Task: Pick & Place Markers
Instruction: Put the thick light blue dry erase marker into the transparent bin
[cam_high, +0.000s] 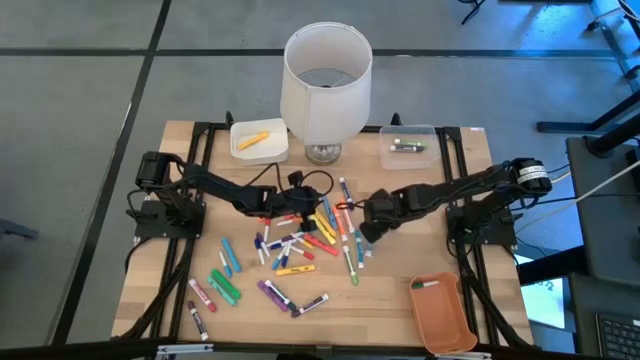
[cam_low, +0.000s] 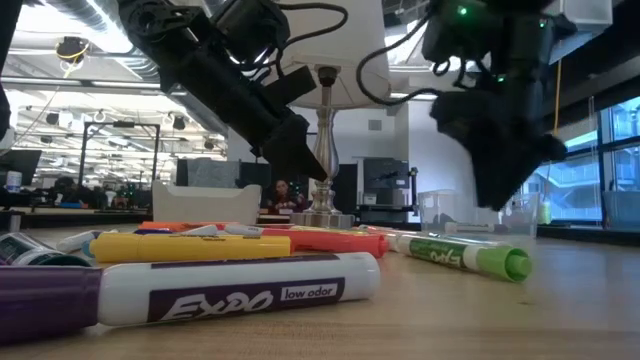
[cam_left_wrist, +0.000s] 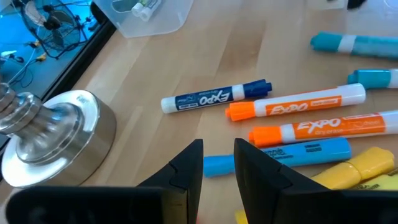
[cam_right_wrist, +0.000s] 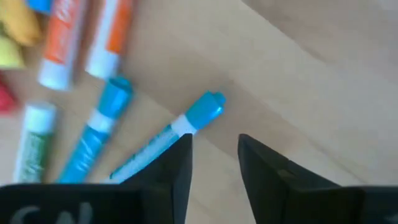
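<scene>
My right gripper (cam_right_wrist: 213, 163) hangs over the pale wood table (cam_high: 380, 310), its two black wedge fingers apart with bare wood in the gap and nothing held. Just beside one fingertip lies a light-blue marker (cam_right_wrist: 166, 137), a slim white barrel with a rounded blue cap. My left gripper (cam_left_wrist: 217, 171) is also parted and empty, over a flat blue highlighter (cam_left_wrist: 286, 155). Past it lie two orange-capped markers (cam_left_wrist: 298, 106) and one dark-blue one (cam_left_wrist: 214, 98), all white-barrelled and printed "EXPO". The markers (cam_high: 300, 245) lie scattered mid-table between my arms, too many to count. In the low view the nearest barrel reads "EXPO low odor". Beyond stands a lamp (cam_high: 325, 85) with a brushed-metal base and a white drum shade, flanked by two plastic bins. An orange tray (cam_high: 445, 315) holds one marker.
</scene>
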